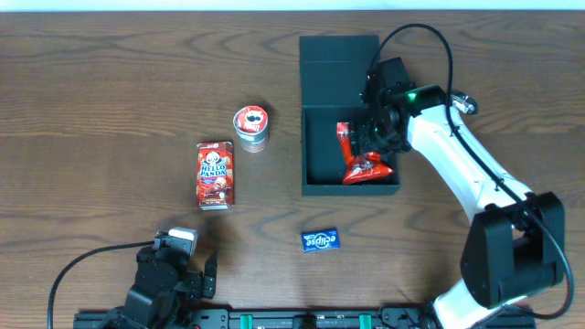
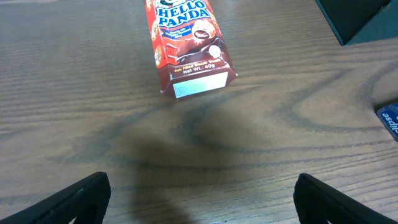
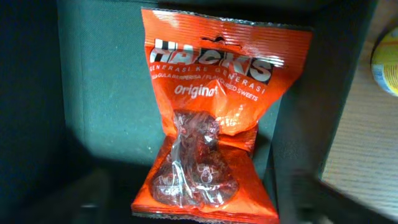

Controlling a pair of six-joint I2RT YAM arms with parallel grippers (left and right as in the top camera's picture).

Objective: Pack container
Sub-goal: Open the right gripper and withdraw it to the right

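Packing stands at an early stage, read here from the robot's side of the desk (image 1: 110,91) outward. Nearest, the left tool (image 2: 202,196) hangs low over bare wood with its fingers (image 2: 81,193) spread wide and nothing between them. Just beyond it, toward the middle, a small blue Eclipse packet (image 1: 321,239) lies flat and untouched. Farther out on the left lies the Hello Panda box (image 1: 216,174) on its back, and beyond that stands a small round tub (image 1: 250,126) with a red printed lid; both are well apart from the container.

The container (image 1: 320,137) sits right of centre, its hinged flap lid (image 1: 338,55) thrown back flat on the far side. Inside, against the near right wall, lies one item only, an orange bag of Hacks sweets (image 3: 211,118). The right tool (image 1: 379,135) is poised over that bag. In the wrist view its fingers show only as dim blurs at the two lower corners, wide apart, and the bag rests on the container floor with nothing pinching it.

By this evidence one item of at least five is packed. At least four items remain on the desk, and the lid is not yet closed.
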